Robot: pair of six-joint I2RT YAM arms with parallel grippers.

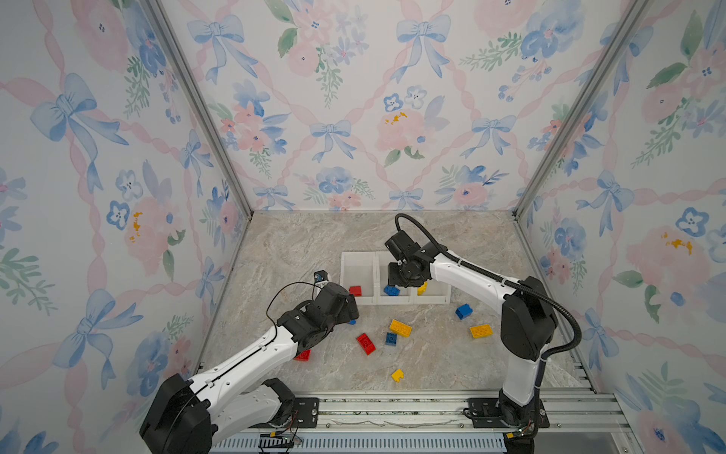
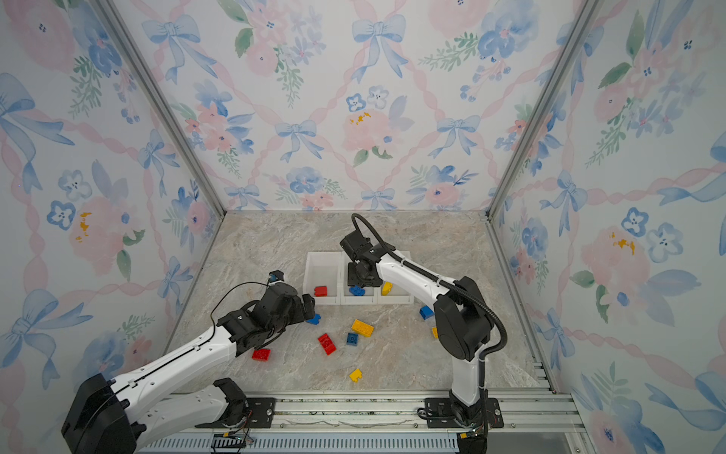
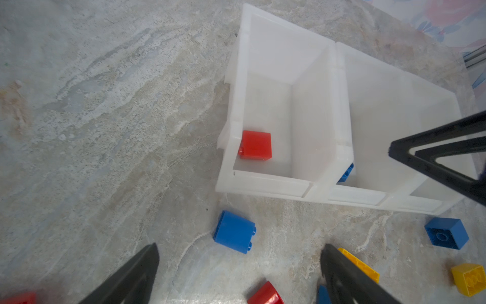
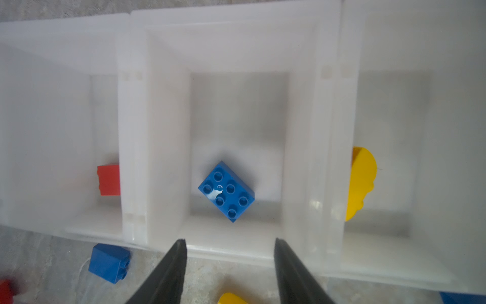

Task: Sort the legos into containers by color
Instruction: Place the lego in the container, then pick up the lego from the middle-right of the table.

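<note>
Fingers of the left gripper (image 3: 239,248) spread wide, nothing between them. It hangs over a stray blue brick (image 3: 234,231) lying on its side on the table (image 1: 298,243), just in front of the bins' left corner. The spread reads as lining up on that brick; my guess only. A half-hidden red brick (image 1: 303,355) lies partly under the left arm.

The bins (image 1: 365,300) are three white ones joined in a row. From the left, each holds one piece: a binned red brick (image 1: 355,291), a binned blue brick (image 4: 226,191) and a binned yellow piece (image 4: 361,181). So the colour of each bin looks settled.

The right gripper (image 4: 230,240) hangs above the middle bin, fingers parted and empty. The binned blue brick rests studded face up on the floor below, clear of them. That position suits a blue drop-off.

Loose in front of the bins:
- long red brick (image 1: 365,343)
- small blue brick (image 1: 391,338)
- long yellow brick (image 1: 400,328)
- notched yellow brick (image 1: 397,375), nearest the rail
- far blue brick (image 1: 464,311)
- far yellow brick (image 1: 481,331)

Most bricks are unsorted, so the task looks early.
</note>
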